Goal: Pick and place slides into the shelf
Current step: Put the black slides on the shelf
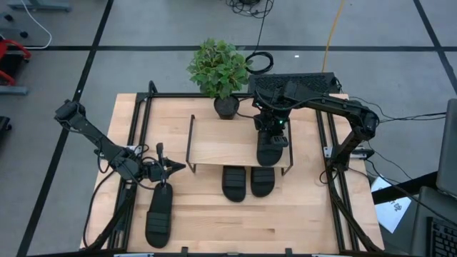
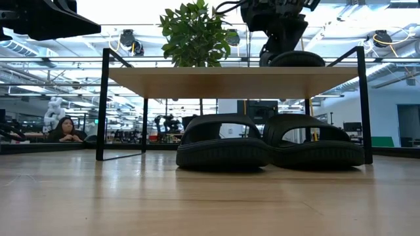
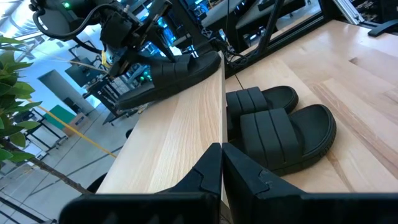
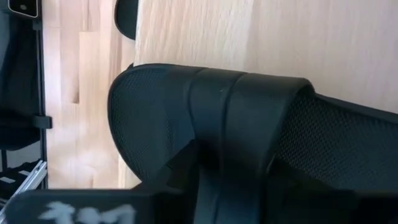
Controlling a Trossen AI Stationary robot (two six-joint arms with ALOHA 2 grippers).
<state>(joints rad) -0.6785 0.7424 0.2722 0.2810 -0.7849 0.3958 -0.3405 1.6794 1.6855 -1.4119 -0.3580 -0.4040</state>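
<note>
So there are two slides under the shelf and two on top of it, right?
Not quite. Two slides sit under the shelf, but only one slide is on top, at the right tool. The high view shows the fourth slide out on the table.

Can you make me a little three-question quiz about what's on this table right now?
1. How many sandals are in view?
2. True or false: a sandal lies on top of the shelf.
3. Which gripper is at that top sandal: A left, B right?

Key:
1. Four: two under the shelf, one on top, one on the table by the left gripper.
2. True.
3. B, the right gripper.
</note>
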